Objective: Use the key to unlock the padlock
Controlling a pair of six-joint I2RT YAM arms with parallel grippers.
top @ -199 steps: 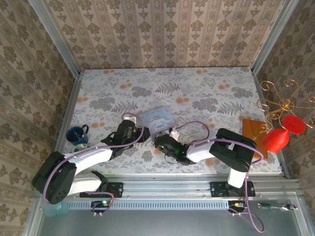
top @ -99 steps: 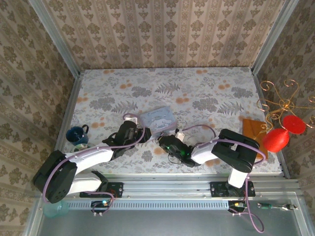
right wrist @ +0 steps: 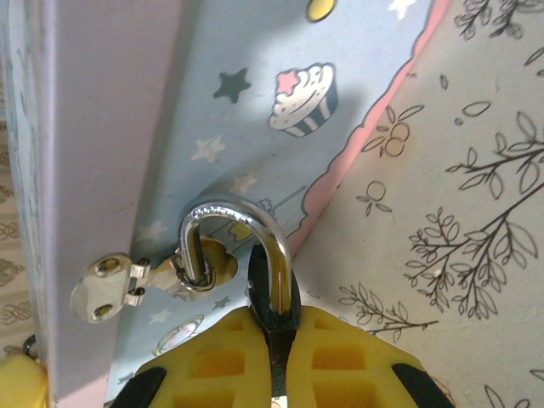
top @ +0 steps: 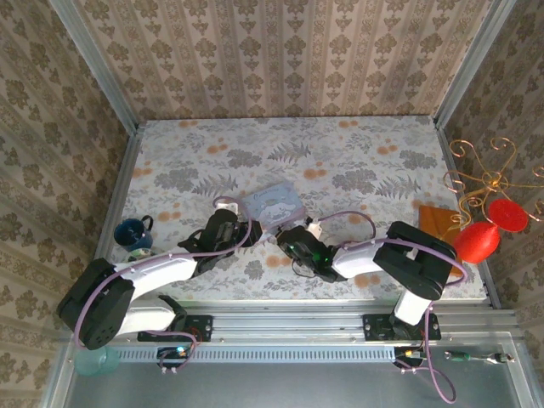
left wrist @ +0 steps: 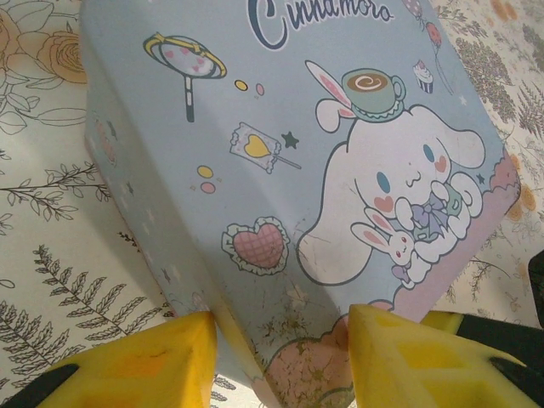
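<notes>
The right gripper (right wrist: 276, 357) is squeezed nearly closed on the dark padlock (right wrist: 274, 319) — its silvery shackle loops through the hasp (right wrist: 127, 285) on the side of the tin (right wrist: 255, 85). The left gripper (left wrist: 280, 348) is part-open, its yellow pads clamping the tin's near end — the tin lies mid-table (top: 357, 161), between the arms.

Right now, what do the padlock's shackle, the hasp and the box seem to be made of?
Padlock shackle: bright polished metal, likely steel, mirror glints. Hasp: duller silvery metal, two rivets. Box: probably printed tin, smooth satin sheen, scuffs near the edge.
</notes>
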